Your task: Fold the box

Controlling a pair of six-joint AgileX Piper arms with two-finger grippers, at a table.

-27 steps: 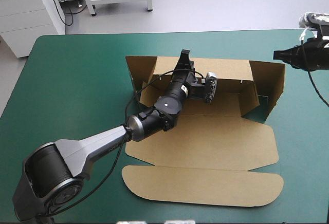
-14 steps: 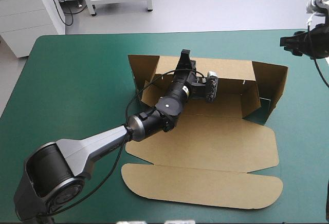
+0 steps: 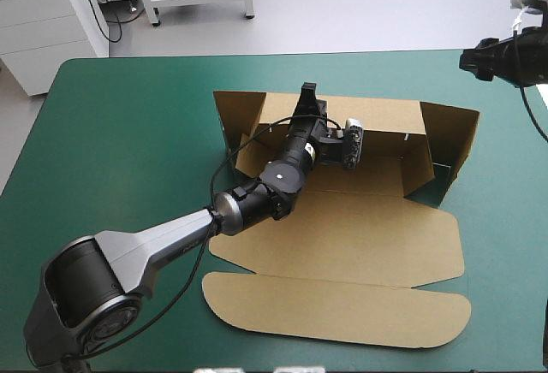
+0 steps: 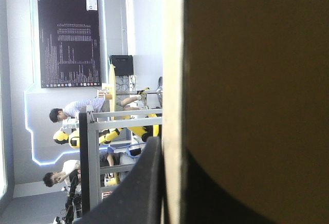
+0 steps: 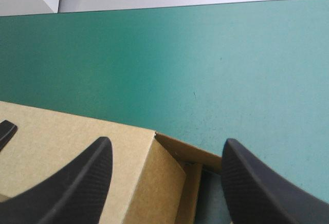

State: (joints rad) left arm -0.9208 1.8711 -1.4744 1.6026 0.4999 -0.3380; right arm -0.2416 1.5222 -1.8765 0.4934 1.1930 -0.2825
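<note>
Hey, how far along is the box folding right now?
Done: the box has its far wall, left end flap and right end flap raised. In hand: the left gripper is shut on the far wall; the right gripper is open above the far right corner. Left: flaps splay outward, untucked; the lid lies flat.
</note>
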